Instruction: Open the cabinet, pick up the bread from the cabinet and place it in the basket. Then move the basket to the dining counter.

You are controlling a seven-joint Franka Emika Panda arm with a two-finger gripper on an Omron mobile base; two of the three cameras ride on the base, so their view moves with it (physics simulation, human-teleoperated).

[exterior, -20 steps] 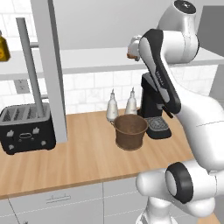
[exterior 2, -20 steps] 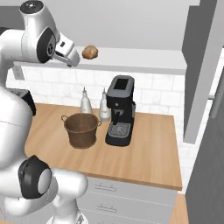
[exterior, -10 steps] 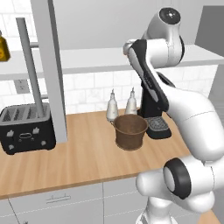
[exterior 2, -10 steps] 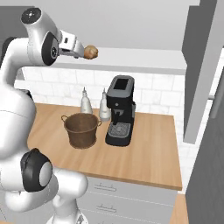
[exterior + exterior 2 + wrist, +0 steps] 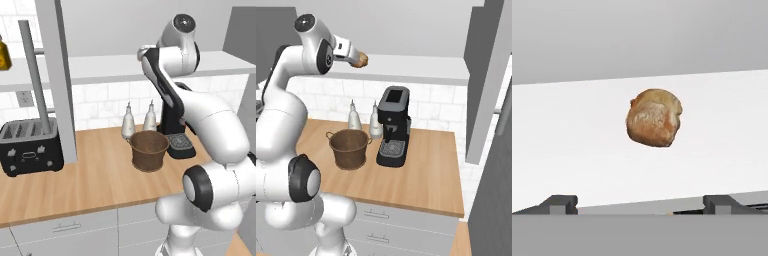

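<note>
I'm seeing the bread [image 5: 654, 118], a small golden-brown roll, sitting on the white inner shelf [image 5: 572, 150] of the open cabinet [image 5: 56, 75]. The basket [image 5: 149, 150], dark brown and woven, stands upright on the worktop [image 5: 95, 185] below, looks empty to me.

We are seeing a black coffee machine [image 5: 393, 127] standing on the light-wood surface [image 5: 426, 180], against the white tiled wall [image 5: 428, 107]. Two pale bottles [image 5: 354, 116] are standing just left of it, side by side. A black toaster [image 5: 30, 146] is sitting far left, and grey drawers [image 5: 386, 225] are running below.
</note>
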